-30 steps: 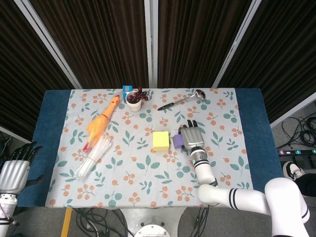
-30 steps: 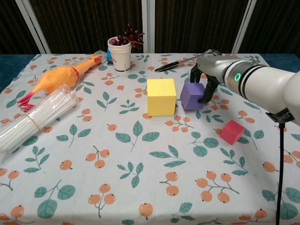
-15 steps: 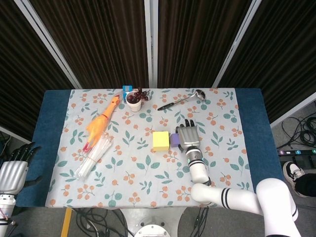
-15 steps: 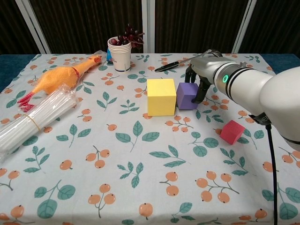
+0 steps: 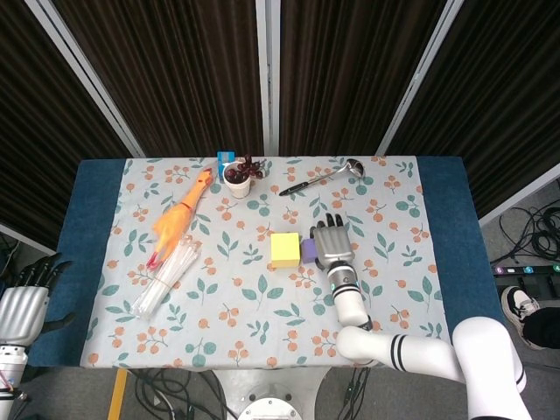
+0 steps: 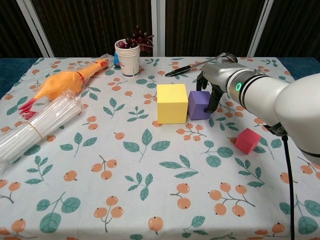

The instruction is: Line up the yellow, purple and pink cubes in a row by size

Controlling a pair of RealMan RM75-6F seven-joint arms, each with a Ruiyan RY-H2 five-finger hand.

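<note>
The yellow cube (image 6: 172, 103), the largest, rests mid-table, and it shows in the head view too (image 5: 283, 250). The purple cube (image 6: 198, 104) stands against its right side, on the cloth. My right hand (image 6: 214, 82) arches over the purple cube from the right, fingertips (image 6: 213, 103) down its right face; from the head camera this right hand (image 5: 332, 244) hides most of the purple cube (image 5: 307, 251). The small pink cube (image 6: 248, 140) lies apart, nearer the front right. My left hand (image 5: 23, 301) hangs off the table's left edge, fingers spread, empty.
A rubber chicken (image 6: 65, 82) and a bag of clear straws (image 6: 35, 127) lie at the left. A paper cup with grapes (image 6: 128, 56) stands at the back, and a ladle (image 6: 197, 65) lies behind my right hand. The floral tablecloth (image 6: 150, 190) covers the table.
My right hand has slid the purple cube leftward until it meets the yellow cube. The pink cube and my left hand have stayed in place.
</note>
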